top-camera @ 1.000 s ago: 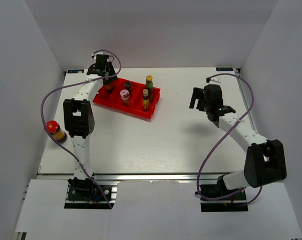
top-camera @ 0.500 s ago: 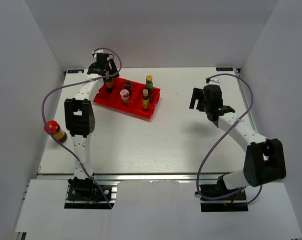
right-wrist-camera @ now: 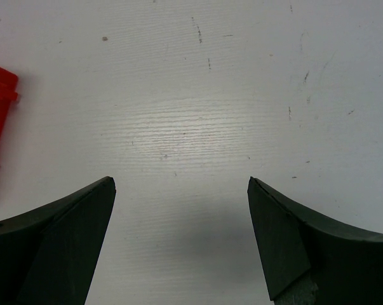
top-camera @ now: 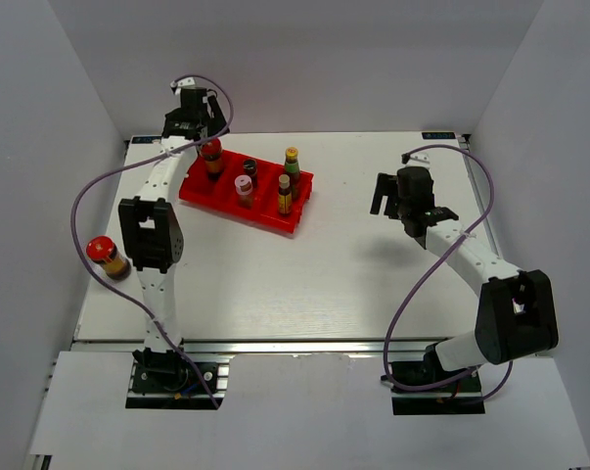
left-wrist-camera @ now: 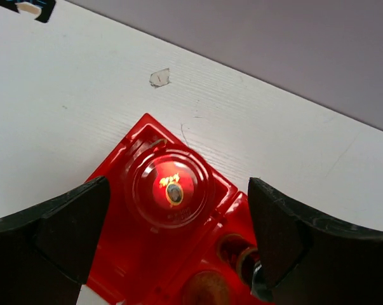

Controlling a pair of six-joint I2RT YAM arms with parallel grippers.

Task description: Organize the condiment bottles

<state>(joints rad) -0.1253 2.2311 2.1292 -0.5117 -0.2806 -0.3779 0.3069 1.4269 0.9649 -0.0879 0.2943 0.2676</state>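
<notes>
Done: four bottles (top-camera: 244, 186) stand in the tray (top-camera: 260, 216), one jar (left-wrist-camera: 173, 189) at its back-left corner.
Remaining: second jar (top-camera: 106, 256) on the tabletop (top-camera: 324, 284), well left of the tray.
Left jaws: apart, empty, over the tray.
Right jaws: apart, empty.

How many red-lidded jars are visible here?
2. One jar stands in the left end of the red tray; the other jar is on the table by its left edge.
</notes>
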